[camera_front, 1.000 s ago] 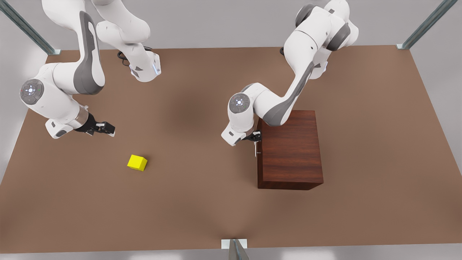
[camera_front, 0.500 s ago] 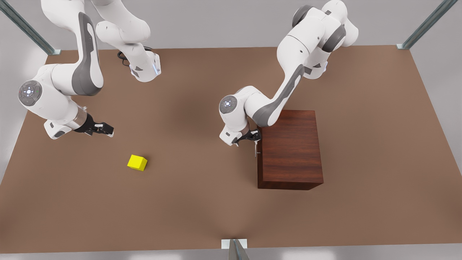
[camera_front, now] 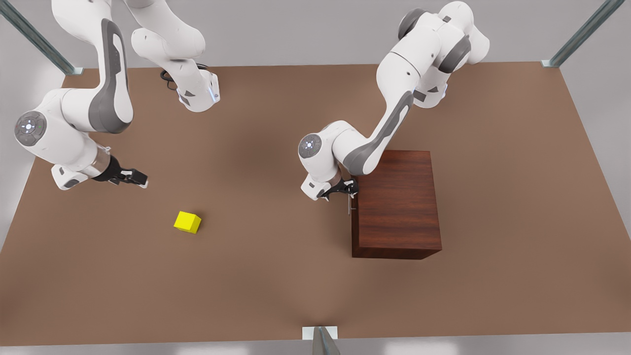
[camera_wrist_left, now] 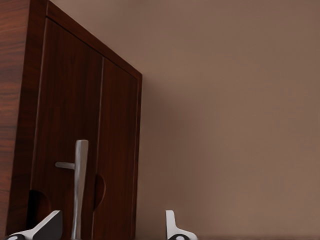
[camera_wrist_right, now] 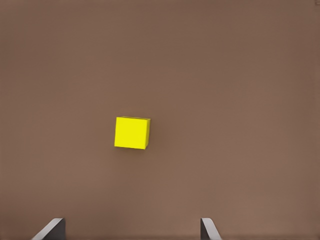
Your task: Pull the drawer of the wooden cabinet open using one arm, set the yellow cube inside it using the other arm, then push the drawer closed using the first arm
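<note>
The wooden cabinet (camera_front: 397, 204), dark reddish-brown and boxy, is standing on the table toward the front view's right. Its drawer (camera_wrist_left: 70, 135) is sitting flush and closed, the thin silver bar handle (camera_wrist_left: 79, 187) facing the front view's left. The yellow cube (camera_front: 187, 222) is lying flat on the table, well apart from the cabinet.

left hand (camera_front: 351, 189) open and low, right hand (camera_front: 139, 178) open, hovering.
</note>
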Motion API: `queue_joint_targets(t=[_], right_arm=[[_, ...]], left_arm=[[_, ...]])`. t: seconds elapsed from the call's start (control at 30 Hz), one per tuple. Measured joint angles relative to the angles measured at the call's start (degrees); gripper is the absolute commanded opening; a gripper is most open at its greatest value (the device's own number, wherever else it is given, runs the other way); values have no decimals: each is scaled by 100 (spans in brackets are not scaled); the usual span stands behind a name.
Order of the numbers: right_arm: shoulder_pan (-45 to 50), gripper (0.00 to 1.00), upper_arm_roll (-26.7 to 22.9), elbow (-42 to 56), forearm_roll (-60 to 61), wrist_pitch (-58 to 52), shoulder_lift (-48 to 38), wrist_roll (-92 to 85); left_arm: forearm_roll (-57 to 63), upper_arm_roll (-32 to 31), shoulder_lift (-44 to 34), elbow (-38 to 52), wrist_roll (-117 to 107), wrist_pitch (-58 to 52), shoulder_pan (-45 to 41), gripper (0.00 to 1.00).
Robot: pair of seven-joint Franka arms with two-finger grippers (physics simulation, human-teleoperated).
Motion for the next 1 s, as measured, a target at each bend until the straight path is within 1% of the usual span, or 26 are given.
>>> queue_joint_targets(t=[0.23, 1.0], right_arm=[[-13, 100, 0, 0, 1, -2, 7, 2], [208, 100, 0, 0, 4, 5, 15, 6]], left_arm=[[24, -3, 138, 18, 97, 4, -41, 100], [-127, -20, 191, 154, 110, 40, -101, 100]])
